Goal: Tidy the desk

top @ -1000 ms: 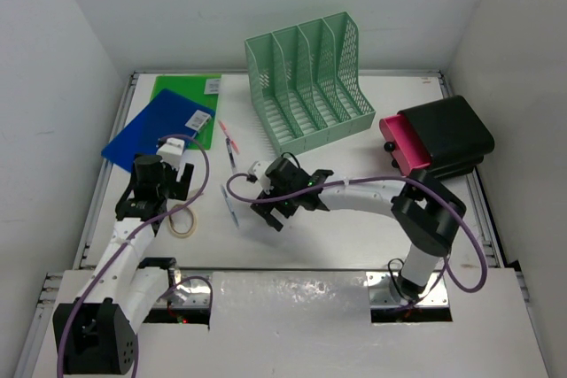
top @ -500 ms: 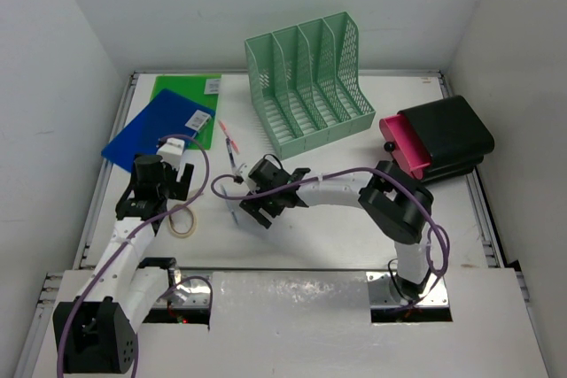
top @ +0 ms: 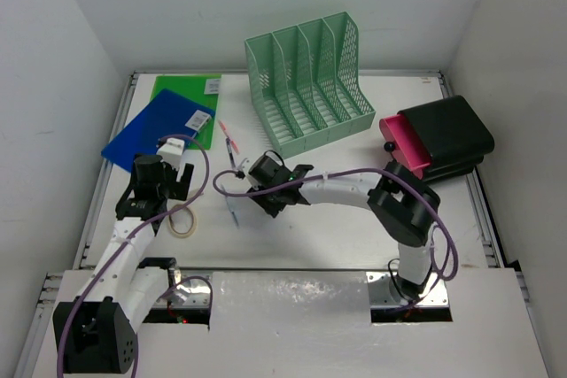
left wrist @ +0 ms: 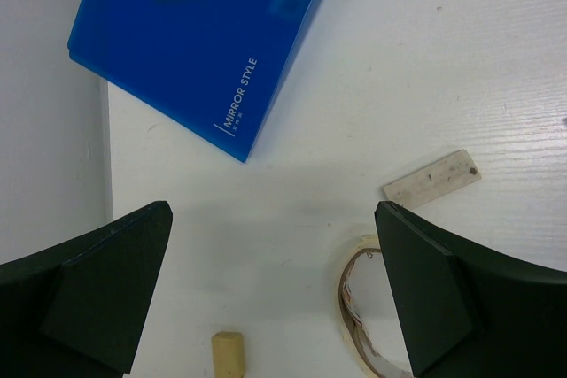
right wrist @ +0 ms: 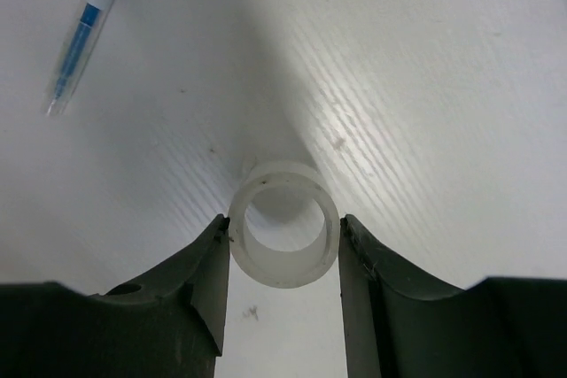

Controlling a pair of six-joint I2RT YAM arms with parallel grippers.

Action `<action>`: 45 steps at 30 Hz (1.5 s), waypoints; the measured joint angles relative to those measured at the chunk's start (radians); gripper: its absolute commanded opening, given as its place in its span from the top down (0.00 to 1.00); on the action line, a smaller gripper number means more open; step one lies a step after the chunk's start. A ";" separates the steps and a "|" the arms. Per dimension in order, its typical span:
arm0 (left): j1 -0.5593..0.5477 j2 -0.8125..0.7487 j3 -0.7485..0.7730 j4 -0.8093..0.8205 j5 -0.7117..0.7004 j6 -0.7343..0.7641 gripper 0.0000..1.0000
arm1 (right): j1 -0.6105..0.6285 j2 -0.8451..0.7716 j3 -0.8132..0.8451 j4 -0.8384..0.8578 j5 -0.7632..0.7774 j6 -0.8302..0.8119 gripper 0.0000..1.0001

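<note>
Desk (top: 337, 238), a large flat white tabletop with silver rails, spans beneath both arms; it looks rigid and smooth. On it, a translucent white plastic ring (right wrist: 285, 272), probably light and slippery, is pinched across its outer wall by the right gripper (right wrist: 283, 232). The left gripper (left wrist: 273, 219) gapes, empty.

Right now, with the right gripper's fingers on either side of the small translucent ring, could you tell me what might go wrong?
The translucent ring is pinched across its curved wall by the right gripper. Being round and smooth-looking, it may squirt out or deform. The gripper seems low against the desk, so dragging could scrape it. The blue pen lies nearby and could get knocked.
</note>
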 measured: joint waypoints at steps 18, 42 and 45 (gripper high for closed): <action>0.000 -0.002 0.000 0.000 0.000 0.000 0.01 | -0.669 -0.541 0.062 -0.187 0.239 -0.029 0.80; 0.000 -0.005 0.000 0.000 0.000 0.000 0.01 | -0.864 -0.422 0.079 -0.266 0.248 -0.039 0.67; 0.000 -0.005 0.000 0.000 0.000 0.000 0.01 | -0.864 -0.424 0.079 -0.278 0.248 -0.039 0.56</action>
